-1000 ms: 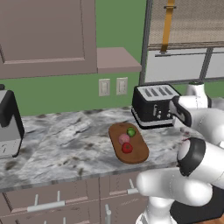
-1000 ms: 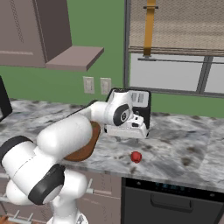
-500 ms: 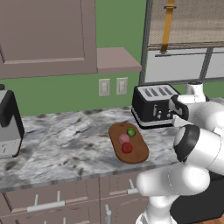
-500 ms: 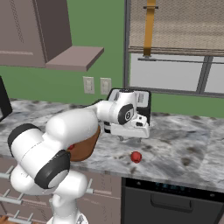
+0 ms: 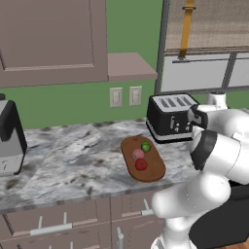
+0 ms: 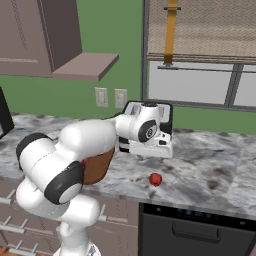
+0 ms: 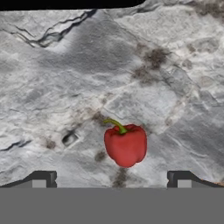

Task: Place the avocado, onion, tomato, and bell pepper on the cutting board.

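Observation:
A red bell pepper (image 7: 125, 145) with a green stem lies on the marble counter, also seen near the counter's front edge (image 6: 156, 179). My gripper (image 7: 111, 179) hovers above it, open, its fingertips (image 7: 43, 178) wide apart and holding nothing. In the right base view the gripper (image 6: 152, 154) hangs just above and left of the pepper. The reddish-brown cutting board (image 5: 153, 168) carries the green avocado (image 5: 146, 147), the pinkish onion (image 5: 137, 154) and the red tomato (image 5: 141, 164). My arm covers most of the board (image 6: 100, 169) in the right base view.
A black toaster (image 5: 171, 116) stands right behind the board, close to my hand. A coffee machine (image 5: 9, 141) sits at the counter's far left. Wall cabinets (image 5: 53, 39) hang above, and a window (image 6: 200, 55) is behind. A dishwasher front (image 6: 200, 230) is below the pepper.
My hand has sunk a little toward the counter above the pepper, and the arm's elbow has swung round. The pepper and the things on the board have stayed put.

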